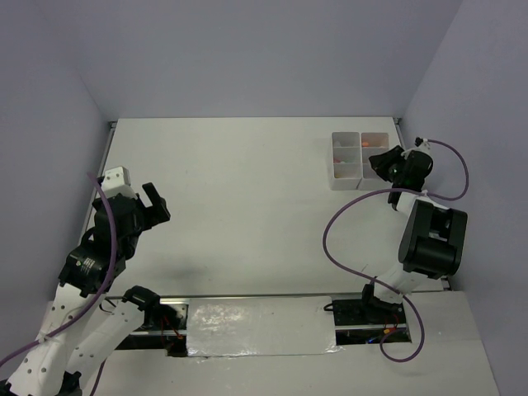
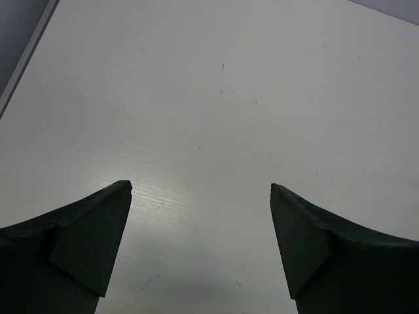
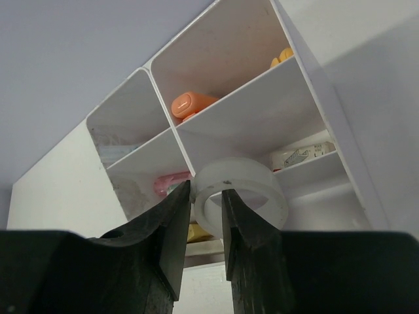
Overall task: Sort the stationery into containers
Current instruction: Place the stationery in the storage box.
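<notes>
Nearly finished, by the look of it. The pair of joined white translucent plastic trays (image 3: 262, 91) holds an orange-capped marker (image 3: 186, 103), a pink piece (image 3: 171, 183), a white printed packet (image 3: 301, 156) and yellow bits, spread over several compartments. The clear tape ring (image 3: 258, 180) sits just above the trays' middle compartments. Its wall is between the right fingers (image 3: 171, 229), which stand slightly apart; whether they pinch it or merely flank it I cannot tell. The left fingers (image 2: 85, 242) gape wide and empty over bare table (image 1: 247, 190), well left of the trays. No loose stationery shows beside the trays, so seating the ring looks like the last step.
</notes>
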`<state>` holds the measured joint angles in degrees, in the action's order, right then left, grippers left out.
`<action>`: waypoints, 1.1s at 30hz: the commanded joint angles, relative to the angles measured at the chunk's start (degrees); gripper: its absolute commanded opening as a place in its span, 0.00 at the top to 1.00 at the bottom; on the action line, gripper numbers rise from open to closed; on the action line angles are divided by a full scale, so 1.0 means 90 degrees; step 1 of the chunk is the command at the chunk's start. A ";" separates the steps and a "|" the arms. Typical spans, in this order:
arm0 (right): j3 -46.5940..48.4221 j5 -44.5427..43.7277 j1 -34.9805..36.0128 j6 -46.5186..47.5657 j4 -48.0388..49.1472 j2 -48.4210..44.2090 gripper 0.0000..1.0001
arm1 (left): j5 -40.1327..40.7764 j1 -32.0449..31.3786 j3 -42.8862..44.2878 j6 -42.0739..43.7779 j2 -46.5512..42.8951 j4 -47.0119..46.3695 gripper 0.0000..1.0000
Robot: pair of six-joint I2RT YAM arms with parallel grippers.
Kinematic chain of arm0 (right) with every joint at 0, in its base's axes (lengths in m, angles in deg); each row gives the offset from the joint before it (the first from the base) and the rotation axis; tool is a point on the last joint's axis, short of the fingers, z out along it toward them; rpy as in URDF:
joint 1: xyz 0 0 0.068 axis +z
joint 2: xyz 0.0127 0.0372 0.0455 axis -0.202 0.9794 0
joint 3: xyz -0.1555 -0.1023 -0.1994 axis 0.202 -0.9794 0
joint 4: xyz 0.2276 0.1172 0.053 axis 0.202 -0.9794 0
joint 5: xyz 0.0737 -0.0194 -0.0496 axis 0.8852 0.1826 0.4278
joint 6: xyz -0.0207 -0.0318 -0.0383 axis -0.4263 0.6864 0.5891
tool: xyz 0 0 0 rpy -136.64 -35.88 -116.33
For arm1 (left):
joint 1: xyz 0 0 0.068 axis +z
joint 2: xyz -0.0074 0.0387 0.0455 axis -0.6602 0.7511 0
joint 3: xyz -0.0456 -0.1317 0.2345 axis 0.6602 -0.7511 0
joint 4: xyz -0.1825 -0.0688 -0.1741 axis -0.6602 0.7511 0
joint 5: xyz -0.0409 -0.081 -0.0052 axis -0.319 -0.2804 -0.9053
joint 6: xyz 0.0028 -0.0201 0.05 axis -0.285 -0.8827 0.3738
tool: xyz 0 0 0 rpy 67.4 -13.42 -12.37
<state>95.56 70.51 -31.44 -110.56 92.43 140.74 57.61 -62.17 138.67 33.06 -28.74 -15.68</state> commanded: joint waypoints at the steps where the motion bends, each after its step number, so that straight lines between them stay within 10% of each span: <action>1: -0.0033 -0.0099 -0.0037 0.0041 0.0299 0.0009 0.67 | -0.0028 0.0033 -0.0037 0.0177 -0.0050 -0.0278 0.01; 33: -0.0502 -0.0304 -0.0145 -0.0301 0.0524 -0.0254 0.55 | -0.0008 0.0033 -0.0047 0.0196 -0.0079 -0.0288 0.01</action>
<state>92.19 67.10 -32.23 -112.31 93.50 141.09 57.61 -62.17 138.65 33.25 -28.83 -15.70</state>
